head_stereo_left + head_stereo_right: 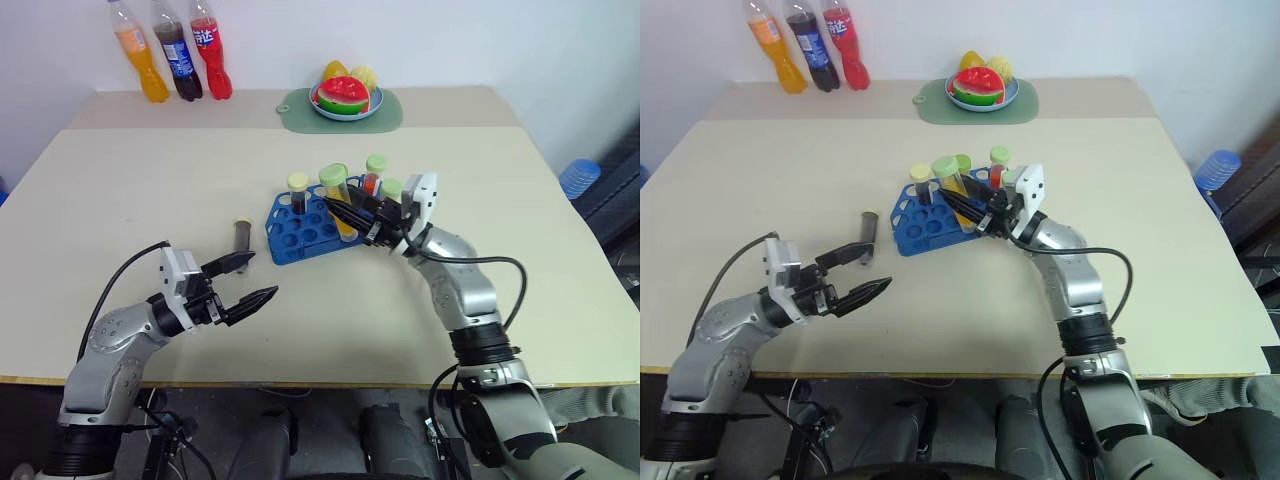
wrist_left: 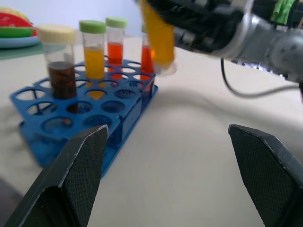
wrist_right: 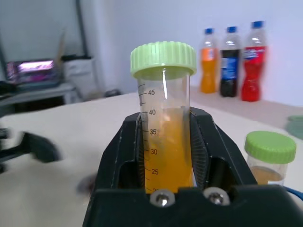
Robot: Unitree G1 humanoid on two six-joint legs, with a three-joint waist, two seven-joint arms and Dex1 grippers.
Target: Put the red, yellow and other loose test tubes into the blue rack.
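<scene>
- Fingers of our right gripper (image 1: 352,217) are pinching the yellow-orange tube (image 3: 164,137), carrying it just above the blue rack (image 1: 300,228).
- We are risking clipping racked tubes.
- Left gripper (image 1: 248,280) is hanging spread; a brown tube (image 1: 241,235) is lying loose beside the rack.

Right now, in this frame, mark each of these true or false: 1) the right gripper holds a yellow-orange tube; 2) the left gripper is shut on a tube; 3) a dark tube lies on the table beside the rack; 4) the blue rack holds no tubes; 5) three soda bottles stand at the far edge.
1) True: the right gripper is clamped on the yellow-orange tube with the green cap.
2) False: the left gripper is open and holds nothing.
3) True: a dark tube lies flat, apart from the blue rack, on its left.
4) False: several capped tubes stand in it.
5) True: the soda bottles stand at the far left.
</scene>
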